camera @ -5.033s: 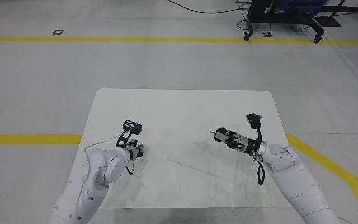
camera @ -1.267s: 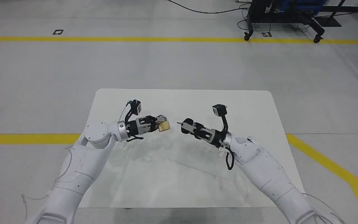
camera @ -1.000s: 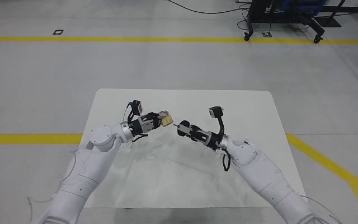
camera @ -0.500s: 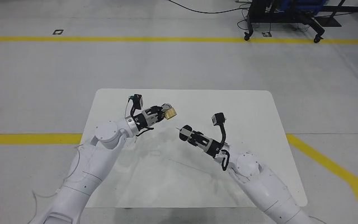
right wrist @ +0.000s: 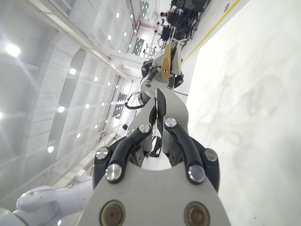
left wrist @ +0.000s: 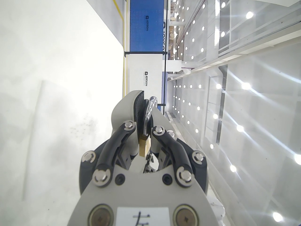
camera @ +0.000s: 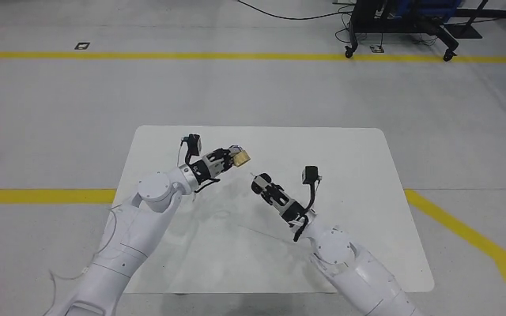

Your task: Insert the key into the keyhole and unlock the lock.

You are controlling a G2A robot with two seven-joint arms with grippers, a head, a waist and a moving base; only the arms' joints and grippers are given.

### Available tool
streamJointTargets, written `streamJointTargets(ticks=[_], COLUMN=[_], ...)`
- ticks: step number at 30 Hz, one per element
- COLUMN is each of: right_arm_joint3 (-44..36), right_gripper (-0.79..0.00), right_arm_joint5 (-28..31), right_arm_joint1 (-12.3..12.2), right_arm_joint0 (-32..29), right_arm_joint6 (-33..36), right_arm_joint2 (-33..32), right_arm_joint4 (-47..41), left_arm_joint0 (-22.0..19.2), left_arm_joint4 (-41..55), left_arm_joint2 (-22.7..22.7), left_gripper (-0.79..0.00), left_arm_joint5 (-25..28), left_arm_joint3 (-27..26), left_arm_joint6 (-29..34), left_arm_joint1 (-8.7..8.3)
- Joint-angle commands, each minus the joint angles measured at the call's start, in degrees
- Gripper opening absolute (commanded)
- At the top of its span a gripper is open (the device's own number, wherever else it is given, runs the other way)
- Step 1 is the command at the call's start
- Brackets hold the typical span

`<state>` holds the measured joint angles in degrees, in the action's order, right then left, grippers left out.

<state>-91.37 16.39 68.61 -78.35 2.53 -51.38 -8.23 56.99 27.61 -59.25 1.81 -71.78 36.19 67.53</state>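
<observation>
- clamps the lock [right wrist: 166, 62] by its shackle between the left fingers [left wrist: 127, 109], leaving the brass body free.
- pinches the key [camera: 254, 178] tight in the right fingers [right wrist: 175, 109], just short of the lock, tip toward it, not touching.
- could skid off the brass beside the keyhole [right wrist: 166, 72] if aimed slightly off.
- might swing the lock on its shackle under a push, with nothing behind it.
- may twist the key in the pads once turned.
- below the lock: white table [camera: 348, 158], faintly smeared.
- beyond the lock: grey floor [camera: 237, 95], yellow line [camera: 237, 55], dark cart [camera: 399, 28], ceiling lights [left wrist: 245, 85].
</observation>
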Motion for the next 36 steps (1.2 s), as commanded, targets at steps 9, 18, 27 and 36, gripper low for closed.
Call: streamJointTargets(ticks=[9,18,27,36], right_arm_joint3=[2.3,3.9,5.5,5.4], right_gripper=[-0.785,-0.785,-0.785,-0.785], right_arm_joint5=[-3.2,-3.7,-4.5,-3.8], right_arm_joint1=[3.0,4.8,6.1,6.7], right_arm_joint0=[2.2,3.1,3.9,3.0], right_arm_joint6=[-12.8,-16.3,-16.0,-16.0], right_arm_joint2=[4.9,6.3,6.0,4.3], right_arm_joint4=[5.8,8.1,7.4,8.0], left_arm_joint0=[1.1,1.5,1.7,1.9], left_arm_joint4=[-1.5,-2.0,-2.3,-2.7], left_arm_joint2=[-0.3,-0.5,-0.9,-1.3], left_gripper=[-0.785,-0.785,-0.785,-0.785], left_arm_joint5=[-0.5,-1.3,-1.4,-1.6], left_arm_joint3=[-1.5,-1.9,-2.0,-2.0], left_arm_joint6=[-1.5,-1.6,-1.1,-1.1], left_arm_joint1=[0.28,0.56,0.78,1.01])
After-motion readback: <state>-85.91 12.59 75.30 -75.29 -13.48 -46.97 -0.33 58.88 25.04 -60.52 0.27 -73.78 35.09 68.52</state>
